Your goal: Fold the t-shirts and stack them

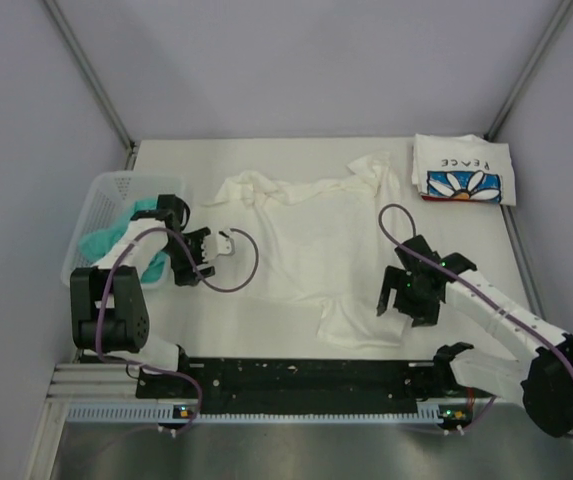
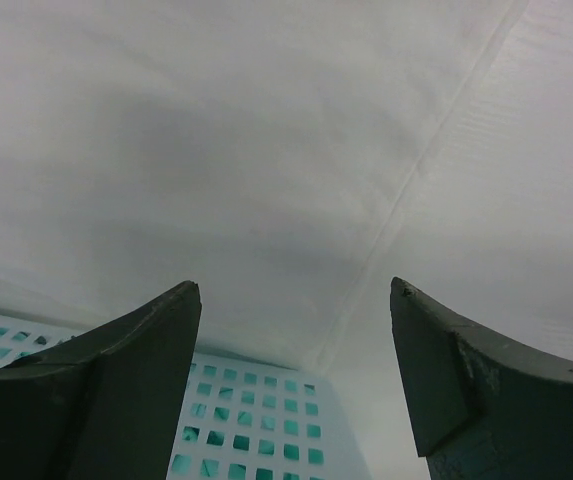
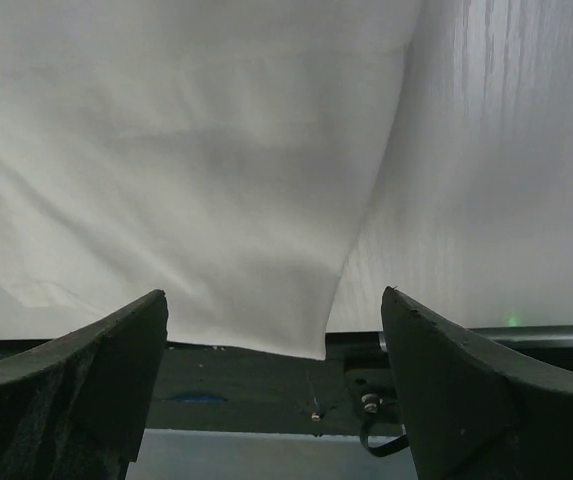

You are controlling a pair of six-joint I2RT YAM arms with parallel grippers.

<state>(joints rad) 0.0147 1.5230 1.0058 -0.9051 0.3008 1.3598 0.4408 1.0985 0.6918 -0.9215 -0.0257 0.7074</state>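
Observation:
A large white t-shirt lies spread and rumpled across the middle of the table. At the back right a folded white t-shirt with a blue daisy "PEACE" print lies flat. A teal-green t-shirt sits bunched in the basket. My left gripper hovers open by the spread shirt's left edge, nothing between its fingers. My right gripper stands open at the shirt's near right corner. In the right wrist view the white cloth lies beyond my empty right gripper.
A white plastic mesh basket stands at the left edge, and its mesh shows teal through the holes in the left wrist view. The black mounting rail runs along the near edge, also below the shirt's hem as the rail.

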